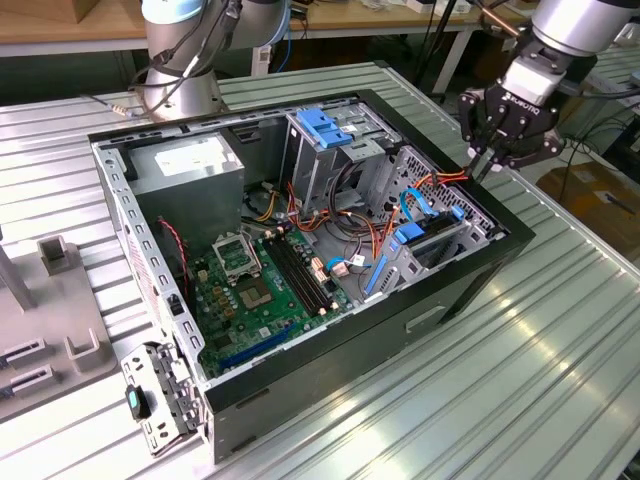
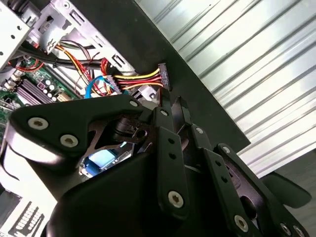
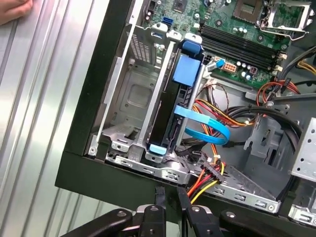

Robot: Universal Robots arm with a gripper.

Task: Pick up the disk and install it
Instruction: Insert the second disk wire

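Disk (image 3: 170, 116) seen seated on edge in drive bay at case (image 1: 500, 262) corner, blue rails showing. Gripper (image 1: 482, 160) hovering above case rim beside bay, fingers (image 3: 159, 197) nearly closed, nothing held. Install judged largely done; seating check and clear retreat called for.

We see bright, even light from above in all views. The ribbed metal table (image 1: 560, 330) gives strong glare in white stripes. Inside the computer case (image 1: 470, 290) soft shadows lie. In the second wrist view the gripper (image 2: 173, 111) looks dark and slightly blurred.
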